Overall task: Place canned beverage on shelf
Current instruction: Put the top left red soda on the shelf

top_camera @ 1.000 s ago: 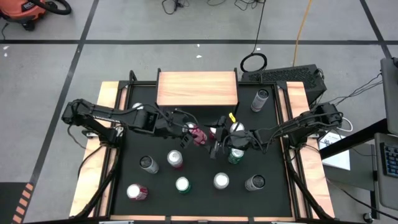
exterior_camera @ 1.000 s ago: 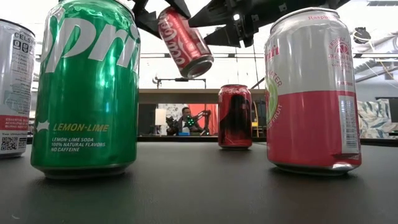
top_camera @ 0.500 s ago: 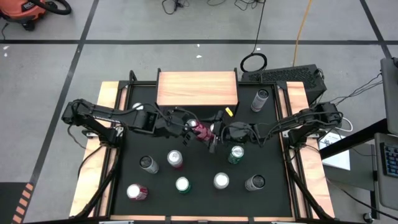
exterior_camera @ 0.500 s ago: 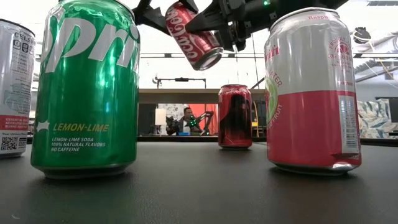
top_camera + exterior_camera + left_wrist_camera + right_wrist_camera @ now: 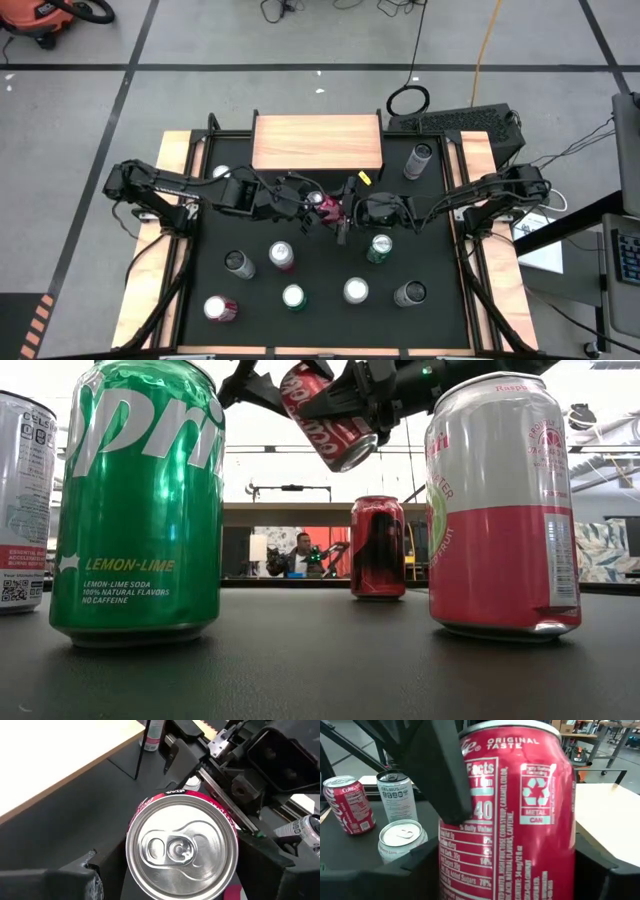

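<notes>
While the red cola can (image 5: 330, 415) is hanging tilted in the air above the middle of the table (image 5: 440, 270), just in front of the shelf (image 5: 317, 142), both arms are meeting at it in what looks like a handover. The left gripper (image 5: 305, 200) is clamping it with its jaws on the can's sides, lid facing its wrist camera. The right gripper (image 5: 345, 208) is bracketing the same can, but whether its jaws are gripping or only closing in I cannot tell. A second hold would probably be letting the right arm carry the can to the light wooden top, which is sitting bare. The black table is carrying other upright cans, among them a green lemon-lime can (image 5: 140, 500) and a white-and-pink can (image 5: 503, 505). Beyond is lying a grey floor with dark tape lines, and a person is sitting far behind.
</notes>
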`<move>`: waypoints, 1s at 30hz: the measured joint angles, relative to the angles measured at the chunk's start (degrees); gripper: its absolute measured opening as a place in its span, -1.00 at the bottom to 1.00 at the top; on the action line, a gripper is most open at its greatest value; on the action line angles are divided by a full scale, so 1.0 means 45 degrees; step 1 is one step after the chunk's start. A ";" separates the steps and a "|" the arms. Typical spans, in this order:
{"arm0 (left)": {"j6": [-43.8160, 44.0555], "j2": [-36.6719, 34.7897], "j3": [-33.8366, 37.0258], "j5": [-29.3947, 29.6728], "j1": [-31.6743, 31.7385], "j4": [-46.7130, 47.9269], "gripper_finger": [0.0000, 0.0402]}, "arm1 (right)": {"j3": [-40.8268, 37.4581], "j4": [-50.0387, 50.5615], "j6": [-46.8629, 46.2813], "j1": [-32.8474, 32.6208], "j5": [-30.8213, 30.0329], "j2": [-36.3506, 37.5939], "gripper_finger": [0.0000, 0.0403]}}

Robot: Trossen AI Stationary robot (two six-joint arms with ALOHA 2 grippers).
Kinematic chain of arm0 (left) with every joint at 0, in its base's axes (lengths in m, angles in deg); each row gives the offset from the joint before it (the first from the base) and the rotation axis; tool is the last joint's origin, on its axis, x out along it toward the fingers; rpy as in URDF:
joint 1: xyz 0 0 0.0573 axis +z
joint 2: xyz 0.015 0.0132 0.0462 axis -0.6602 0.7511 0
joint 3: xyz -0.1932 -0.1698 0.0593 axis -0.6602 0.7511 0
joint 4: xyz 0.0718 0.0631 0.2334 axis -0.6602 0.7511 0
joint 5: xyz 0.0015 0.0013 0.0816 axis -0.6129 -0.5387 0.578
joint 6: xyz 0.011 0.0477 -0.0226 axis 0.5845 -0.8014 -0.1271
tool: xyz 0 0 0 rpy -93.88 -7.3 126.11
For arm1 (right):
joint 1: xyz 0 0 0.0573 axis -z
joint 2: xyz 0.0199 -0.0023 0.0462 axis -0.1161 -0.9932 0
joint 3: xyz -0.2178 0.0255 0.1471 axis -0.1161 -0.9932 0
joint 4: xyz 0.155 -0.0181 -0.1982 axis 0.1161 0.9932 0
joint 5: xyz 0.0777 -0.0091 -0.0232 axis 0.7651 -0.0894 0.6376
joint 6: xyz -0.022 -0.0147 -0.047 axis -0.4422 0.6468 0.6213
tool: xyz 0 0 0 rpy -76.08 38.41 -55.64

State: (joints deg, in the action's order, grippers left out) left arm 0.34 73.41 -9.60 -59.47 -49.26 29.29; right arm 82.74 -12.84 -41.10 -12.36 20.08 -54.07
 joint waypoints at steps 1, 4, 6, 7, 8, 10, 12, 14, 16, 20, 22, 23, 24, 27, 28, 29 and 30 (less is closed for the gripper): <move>-0.0130 -0.0002 0.0000 0.0007 0.0024 -0.0039 0.45 | 0.0000 0.0000 0.0010 0.0000 -0.0060 0.0008 0.37; -0.0636 -0.0010 0.0000 0.0175 0.0043 -0.0050 0.45 | 0.0000 -0.0009 0.0104 0.0005 -0.0112 0.0005 0.32; -0.1154 -0.0012 0.0000 0.0338 0.0043 -0.0179 0.45 | 0.0000 -0.0043 0.0140 0.0005 -0.0210 0.0005 0.32; -0.1451 -0.0015 0.0000 0.0445 0.0043 -0.0268 0.46 | 0.0002 -0.0073 0.0146 0.0005 -0.0276 0.0005 0.32; -0.1728 -0.0015 0.0000 0.0500 0.0038 -0.0346 0.48 | 0.0005 -0.0095 0.0145 0.0005 -0.0306 0.0006 0.33; -0.2227 -0.0015 0.0000 0.0540 0.0033 -0.0463 0.56 | 0.0005 -0.0108 0.0099 0.0005 -0.0272 0.0015 0.39; -0.2982 -0.0015 0.0000 0.0523 -0.0001 -0.0495 0.66 | 0.0005 -0.0038 -0.0032 0.0005 0.0005 0.0015 0.41; -0.3364 -0.0048 -0.0005 0.0522 -0.0020 -0.0724 0.76 | -0.0016 0.0226 -0.0058 -0.0004 0.0228 -0.0009 0.41; -0.3624 -0.0073 -0.0010 0.0527 -0.0010 -0.0717 0.85 | -0.0037 0.0362 -0.0044 -0.0018 0.0258 -0.0039 0.40; -0.4340 -0.0214 -0.0010 0.0528 0.0004 -0.0678 0.97 | -0.0024 0.0090 0.0168 -0.0010 0.0158 0.0005 0.38; -0.4808 -0.0433 -0.0010 0.0560 -0.0024 -0.0803 0.98 | -0.0024 0.0100 0.0357 0.0000 0.0063 0.0014 0.38; -0.5073 -0.0605 -0.0010 0.0594 -0.0084 -0.0837 0.97 | -0.0024 0.0151 0.0481 0.0000 0.0062 0.0055 0.38; -0.5325 -0.0760 -0.0010 0.0704 -0.0143 -0.0927 0.96 | -0.0024 0.0186 0.0617 0.0000 0.0157 0.0114 0.38; -0.6334 -0.1346 -0.0010 0.0987 -0.0439 -0.1228 0.93 | -0.0024 0.0391 0.0996 0.0031 0.0645 0.0623 0.38; -0.6649 -0.1567 -0.0010 0.0989 -0.0567 -0.1274 0.93 | -0.0013 0.0407 0.1123 0.0039 0.0702 0.0803 0.38; -0.6990 -0.1770 -0.0010 0.0987 -0.0699 -0.1276 0.92 | -0.0010 0.0612 0.1266 0.0045 0.0878 0.1024 0.38; -0.7241 -0.1958 -0.0010 0.0984 -0.0824 -0.1271 0.92 | -0.0010 0.0891 0.1381 0.0053 0.1107 0.1227 0.38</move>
State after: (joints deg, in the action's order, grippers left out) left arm -32.24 64.60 -9.64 -55.04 -52.96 23.57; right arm 82.70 -8.83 -34.89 -12.12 25.06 -48.55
